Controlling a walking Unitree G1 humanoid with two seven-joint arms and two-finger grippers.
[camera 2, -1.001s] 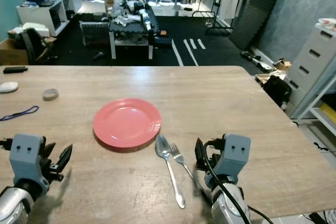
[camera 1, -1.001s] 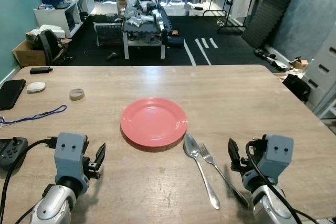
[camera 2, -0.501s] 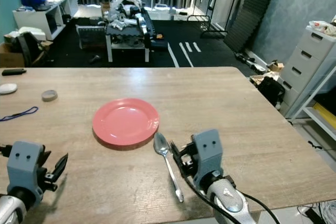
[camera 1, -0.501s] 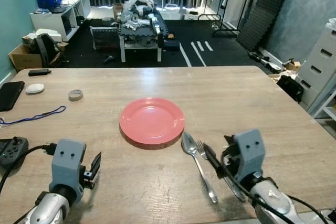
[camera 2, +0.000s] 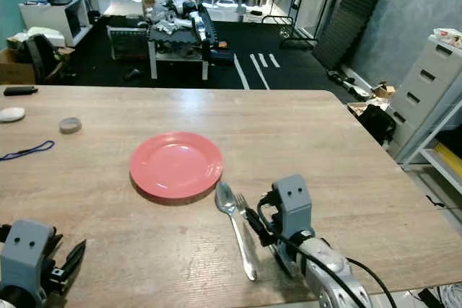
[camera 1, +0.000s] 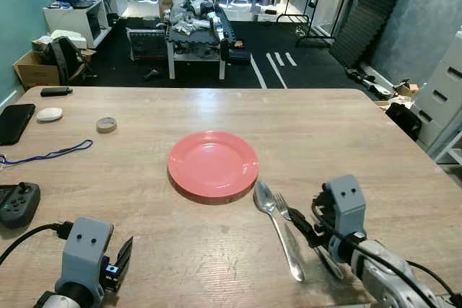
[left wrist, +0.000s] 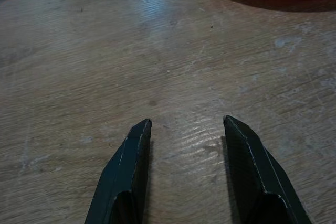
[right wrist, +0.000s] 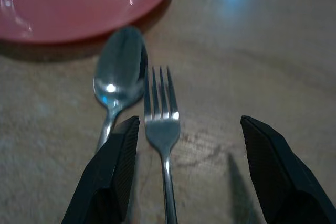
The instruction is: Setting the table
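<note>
Here, from the head cameras, a red plate (camera 1: 213, 164) sits mid-table (camera 1: 346, 128), with a spoon (camera 1: 278, 227) and fork (camera 1: 283, 208) lying side by side just ahead of the right gripper (camera 1: 302, 227), whose jaws point at them. The left gripper (camera 1: 121, 257) hovers low over bare wood.

Along the left wrist, the jaws stand wide apart, the plate's edge well beyond their tips.

Along the right wrist, the jaws gape wide, the fork between them and the spoon beside one finger (right wrist: 113, 174).
</note>
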